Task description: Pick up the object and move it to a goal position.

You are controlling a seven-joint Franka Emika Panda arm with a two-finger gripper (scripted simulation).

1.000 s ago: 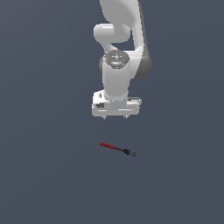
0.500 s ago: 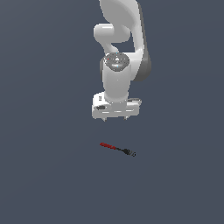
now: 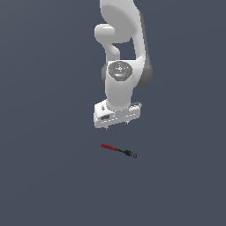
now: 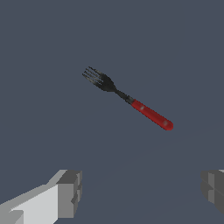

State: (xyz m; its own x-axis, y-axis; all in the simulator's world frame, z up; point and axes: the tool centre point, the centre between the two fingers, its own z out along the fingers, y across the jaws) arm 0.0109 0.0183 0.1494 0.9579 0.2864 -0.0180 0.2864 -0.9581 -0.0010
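Observation:
The object (image 3: 118, 150) is a small fork with a red handle, a dark shaft and black tines, lying flat on the dark grey floor. In the wrist view the object (image 4: 129, 99) lies slantwise, whole and unobstructed. My gripper (image 3: 117, 125) hangs above it, pointing straight down, clearly apart from it. Its two grey fingers (image 4: 68, 192) stand wide apart with nothing between them, so my gripper (image 4: 140, 190) is open.
The white arm (image 3: 121, 39) rises behind the gripper in the exterior view. Around the fork there is only the plain dark grey floor (image 3: 53, 176).
The gripper has come down a little toward the fork. The fork has not moved, and the fingers stay open.

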